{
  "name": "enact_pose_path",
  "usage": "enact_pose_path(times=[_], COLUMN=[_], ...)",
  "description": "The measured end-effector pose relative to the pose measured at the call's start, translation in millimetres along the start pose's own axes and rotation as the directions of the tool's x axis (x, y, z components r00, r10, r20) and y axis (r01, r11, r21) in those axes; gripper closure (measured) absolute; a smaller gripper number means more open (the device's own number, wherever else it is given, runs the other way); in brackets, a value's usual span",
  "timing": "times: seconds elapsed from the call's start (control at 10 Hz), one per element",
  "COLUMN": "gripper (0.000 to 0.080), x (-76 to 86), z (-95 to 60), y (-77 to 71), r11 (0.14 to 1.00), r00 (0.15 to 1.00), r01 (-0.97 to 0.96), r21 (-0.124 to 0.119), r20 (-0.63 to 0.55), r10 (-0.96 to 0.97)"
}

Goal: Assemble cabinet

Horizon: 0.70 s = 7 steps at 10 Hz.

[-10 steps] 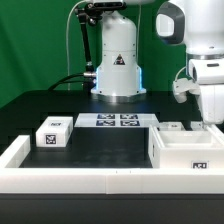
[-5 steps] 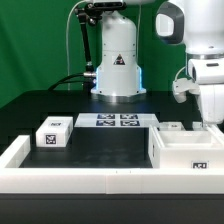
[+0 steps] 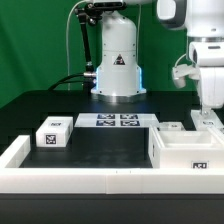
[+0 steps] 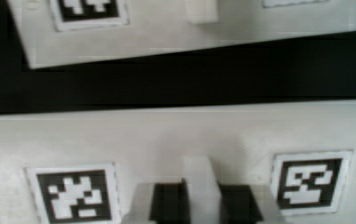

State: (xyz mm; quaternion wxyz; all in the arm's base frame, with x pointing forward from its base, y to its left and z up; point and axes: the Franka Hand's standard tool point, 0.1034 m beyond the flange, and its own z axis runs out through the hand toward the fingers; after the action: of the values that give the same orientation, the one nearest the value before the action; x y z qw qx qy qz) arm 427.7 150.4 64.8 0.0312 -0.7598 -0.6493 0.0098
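Note:
The cabinet (image 3: pixel 188 152), an open-topped white box with a tag on its front, stands at the exterior view's right. My gripper (image 3: pixel 207 114) hangs just behind it. In the wrist view my gripper (image 4: pixel 201 205) has its dark fingers (image 4: pixel 166 205) close together on a white ridge of a white tagged part (image 4: pixel 86 150) with a tag on each side. A second white tagged part (image 4: pixel 157 40) lies beyond it. A small white tagged block (image 3: pixel 52 132) sits at the exterior view's left.
The marker board (image 3: pixel 118 120) lies at the back middle before the robot base (image 3: pixel 118 60). A low white rail (image 3: pixel 90 182) runs along the front and up the left side. A small white piece (image 3: pixel 171 127) stands behind the cabinet.
My arm and gripper have risen and shifted slightly toward the exterior view's left behind the cabinet. The cabinet and the small block have not moved.

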Motion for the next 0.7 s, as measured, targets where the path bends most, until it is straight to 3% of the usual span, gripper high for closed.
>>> enact_pose_path(times=[0.3,0.7], gripper=[0.0731,0.0731], x=[-23.7,-22.7], z=[0.1,0.0], y=[10.9,13.6], r11=[1.0,1.0], r00=[1.0,1.0], r01=[-0.001,-0.004], r21=[0.001,0.0], r20=[-0.001,-0.002], r10=[0.001,0.004])
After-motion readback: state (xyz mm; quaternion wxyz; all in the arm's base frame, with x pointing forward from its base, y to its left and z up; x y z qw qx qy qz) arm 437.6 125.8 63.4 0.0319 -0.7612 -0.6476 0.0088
